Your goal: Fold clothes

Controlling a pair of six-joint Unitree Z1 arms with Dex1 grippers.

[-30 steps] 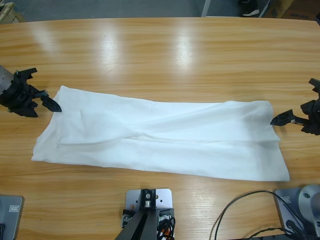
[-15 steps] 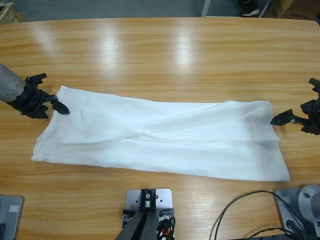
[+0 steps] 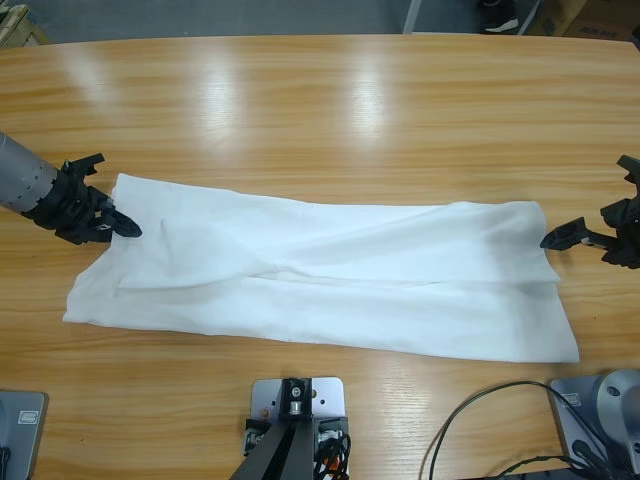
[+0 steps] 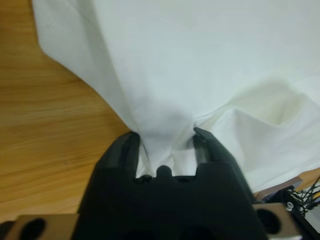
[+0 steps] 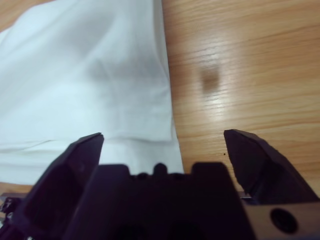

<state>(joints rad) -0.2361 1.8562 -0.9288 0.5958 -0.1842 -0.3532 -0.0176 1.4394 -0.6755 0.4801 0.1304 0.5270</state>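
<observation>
Now my left gripper [image 4: 167,145] clamped on white shirt [image 3: 330,275] corner; right gripper [image 5: 162,150] jaws apart, just beside shirt's opposite end.

High cam sits overhead, looking down at a slant on the worktop [image 3: 330,110]. L wrist cam is pressed close to the white shirt [image 4: 200,65] edge; R wrist cam looks low across its other end, both inside the overhead's frame.

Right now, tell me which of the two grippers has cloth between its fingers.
The left gripper: white shirt fabric is pinched between its fingers. The right gripper is open, off the shirt's edge.
</observation>
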